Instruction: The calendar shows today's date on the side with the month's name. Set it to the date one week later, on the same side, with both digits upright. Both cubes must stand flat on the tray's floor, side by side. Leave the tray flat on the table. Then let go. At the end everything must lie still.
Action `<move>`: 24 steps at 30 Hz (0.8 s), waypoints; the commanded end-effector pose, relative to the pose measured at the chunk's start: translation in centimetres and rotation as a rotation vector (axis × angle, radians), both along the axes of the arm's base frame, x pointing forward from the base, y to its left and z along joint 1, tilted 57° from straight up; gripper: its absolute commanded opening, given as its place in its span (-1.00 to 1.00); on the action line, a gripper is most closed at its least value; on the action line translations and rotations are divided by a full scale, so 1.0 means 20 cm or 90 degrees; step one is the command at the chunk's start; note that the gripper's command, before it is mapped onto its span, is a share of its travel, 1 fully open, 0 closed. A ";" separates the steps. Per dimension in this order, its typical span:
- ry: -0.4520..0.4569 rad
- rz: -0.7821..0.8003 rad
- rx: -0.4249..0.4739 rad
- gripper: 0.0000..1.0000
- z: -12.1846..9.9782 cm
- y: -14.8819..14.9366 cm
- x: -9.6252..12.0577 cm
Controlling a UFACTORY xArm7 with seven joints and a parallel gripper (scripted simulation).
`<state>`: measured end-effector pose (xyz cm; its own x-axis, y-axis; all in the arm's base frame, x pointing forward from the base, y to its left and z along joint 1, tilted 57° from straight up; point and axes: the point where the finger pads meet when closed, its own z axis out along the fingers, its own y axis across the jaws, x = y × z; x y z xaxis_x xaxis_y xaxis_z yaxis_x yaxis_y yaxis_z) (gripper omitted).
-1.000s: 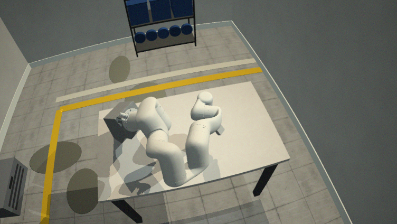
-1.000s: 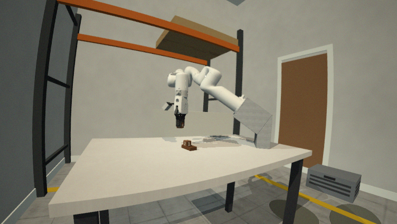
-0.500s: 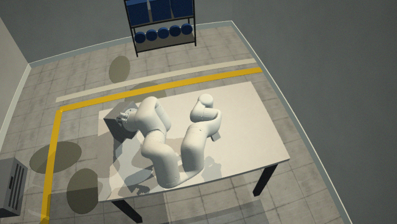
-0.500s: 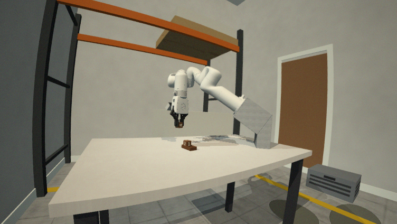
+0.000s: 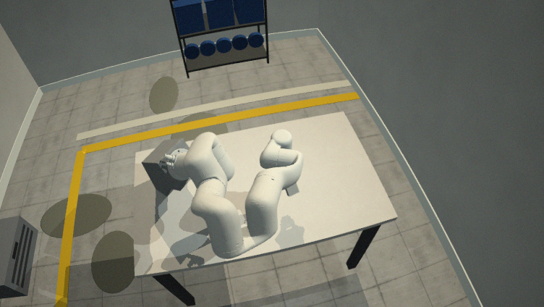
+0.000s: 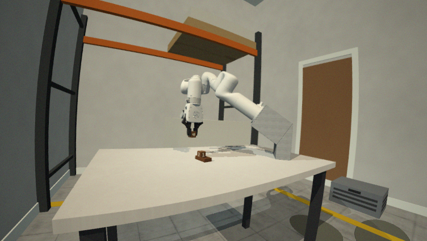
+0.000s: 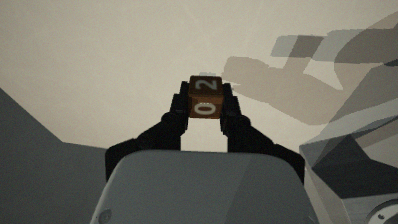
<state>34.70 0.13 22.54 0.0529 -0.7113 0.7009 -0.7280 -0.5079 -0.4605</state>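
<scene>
Pinching a small brown cube with pale digits [image 6: 192,134] [image 7: 205,96] between the two black fingers of the claw [image 6: 192,133] [image 7: 205,93], well above the desk [image 6: 143,179] [image 5: 342,171] [image 7: 110,55]. Showing a 2 and a 0 on neighbouring faces, both lying sideways in the wrist view. Linked behind the claw to one white jointed arm [image 5: 262,202] [image 6: 236,103].

Below the claw, slightly towards the arm's base in the exterior view: resting flat on the desk, a shallow brown rectangular tray [image 6: 206,159]. Standing in it, a second brown cube with pale digits [image 6: 201,153], with a 1 facing out and perhaps a 2 beside it. Too small to read for the month's name or the full date.

Counting: one claw, two cubes, one tray, one desk; one cube held, one in the tray.

Probably about midway: one cube in hand and likely being turned to the needed digit. Left to do: choosing the right face, setting it upright beside the other, perhaps correcting that one too, then letting go.
</scene>
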 end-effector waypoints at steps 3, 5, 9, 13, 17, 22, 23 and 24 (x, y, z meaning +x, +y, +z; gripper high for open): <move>-0.002 0.000 0.000 -0.43 0.00 0.00 0.00; -0.002 0.000 0.000 -0.43 0.00 0.00 0.00; -0.002 0.000 0.000 -0.43 -0.01 -0.01 0.02; -0.002 0.000 0.000 -0.43 -0.02 -0.02 0.03; -0.002 0.000 0.000 -0.43 -0.06 -0.05 0.08; -0.002 0.000 0.000 -0.43 -0.12 -0.11 0.16; -0.002 0.000 0.000 -0.43 -0.14 -0.12 0.18; -0.002 0.000 0.000 -0.43 -0.15 -0.13 0.20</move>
